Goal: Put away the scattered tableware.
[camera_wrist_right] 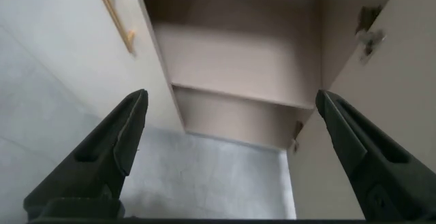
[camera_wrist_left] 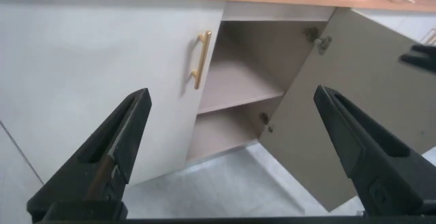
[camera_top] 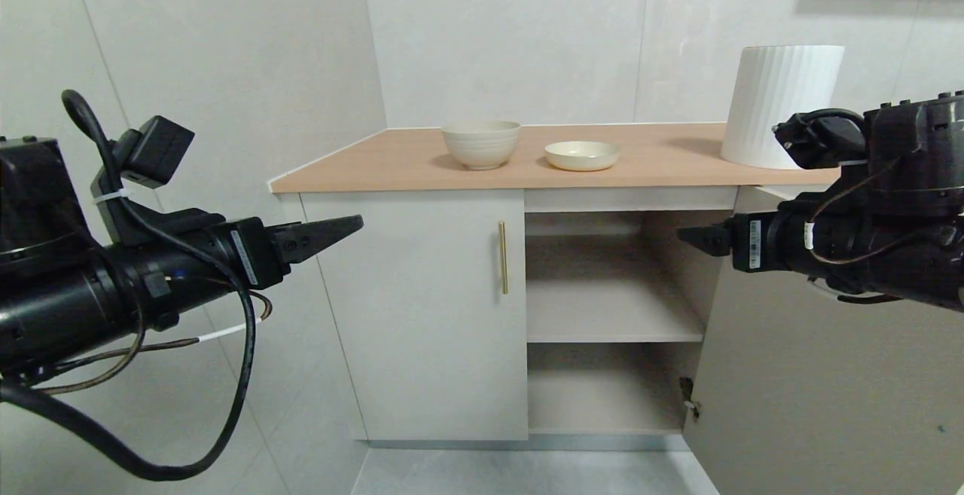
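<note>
Now, the cream bowl [camera_top: 481,144] is sitting on the wooden surface [camera_top: 354,171], about midway between its back and front. The shallow dish [camera_top: 582,155] is lying just beside the bowl at 3 o'clock, not touching it. Further toward 3 o'clock, well apart from the dish, a white ribbed container [camera_top: 776,96] is standing upright, and the right arm is hiding its lower right part.

Under the surface, the cabinet's left door [camera_top: 422,314] is standing shut, with a gold handle [camera_top: 503,257] near its 3 o'clock edge. The right door [camera_top: 813,389] is hanging open, and the frame is cutting it off at 6 o'clock. Inside the open compartment one shelf [camera_top: 610,314] is showing.

The left gripper [camera_top: 354,222] is hovering in the air at 9 o'clock of the shut door and pointing toward the cabinet. Its own wrist view is showing the jaws spread wide and holding nothing. The right gripper [camera_top: 681,235] is hovering at 3 o'clock of the open compartment, in front of the open door. Its jaws are also spread wide and are gripping nothing.

In the head view both grippers are showing side-on, so the gap is hard to judge there. In the left wrist view the tableware is being cut off by the frame, so I cannot tell bowl from dish there.
</note>
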Tool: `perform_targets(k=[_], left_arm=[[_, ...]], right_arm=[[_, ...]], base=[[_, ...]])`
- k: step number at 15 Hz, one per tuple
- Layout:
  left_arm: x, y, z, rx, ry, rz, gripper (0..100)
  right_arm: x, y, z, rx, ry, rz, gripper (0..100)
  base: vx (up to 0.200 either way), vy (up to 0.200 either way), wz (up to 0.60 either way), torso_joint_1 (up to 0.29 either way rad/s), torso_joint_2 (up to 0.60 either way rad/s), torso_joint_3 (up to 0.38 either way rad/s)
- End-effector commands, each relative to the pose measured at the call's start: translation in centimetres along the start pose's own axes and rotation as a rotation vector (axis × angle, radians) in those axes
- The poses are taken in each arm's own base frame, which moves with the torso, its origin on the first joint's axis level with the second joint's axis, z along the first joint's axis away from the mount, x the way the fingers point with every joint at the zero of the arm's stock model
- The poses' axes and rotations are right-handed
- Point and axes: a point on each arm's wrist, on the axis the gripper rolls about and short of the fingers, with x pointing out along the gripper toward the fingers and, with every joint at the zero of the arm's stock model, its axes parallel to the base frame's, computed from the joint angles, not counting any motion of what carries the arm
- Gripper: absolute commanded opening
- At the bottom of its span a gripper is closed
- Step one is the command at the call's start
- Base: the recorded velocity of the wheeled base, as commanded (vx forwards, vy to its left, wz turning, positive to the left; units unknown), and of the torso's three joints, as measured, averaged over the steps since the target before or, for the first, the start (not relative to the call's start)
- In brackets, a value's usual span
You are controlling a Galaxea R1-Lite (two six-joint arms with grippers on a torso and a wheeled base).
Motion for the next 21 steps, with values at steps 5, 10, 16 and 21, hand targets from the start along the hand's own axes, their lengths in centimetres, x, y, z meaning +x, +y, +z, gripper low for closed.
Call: perform_targets(k=[5,10,16,21], left_arm=[[0.0,0.1,-0.5,-0.006,0.03,0.002,100],[-0.2,0.1,-0.8,0.033,0.071,0.012,100],[-0.2,0.1,-0.7,0.034,0.066,0.011,100],[-0.1,0.2,-0.8,0.034,0.071,0.012,100]], right_arm=[[-1.2,-0.1,0.9,0.013,-0.042,0.018,100],[-4.4,-0.4,1.3,0.009,0.017,0.182,100],[-4.3,-0.3,1.2,0.011,0.025,0.188,100],[-4.4,-0.1,1.5,0.053,0.026,0.207,100]], base=[[0.0,0.0,0.0,0.0,0.0,0.0],[0.12,0.0,0.0,0.001,0.0,0.0],[0.2,0.0,0.0,0.006,0.0,0.0],[0.2,0.0,0.0,0.001,0.0,0.004]])
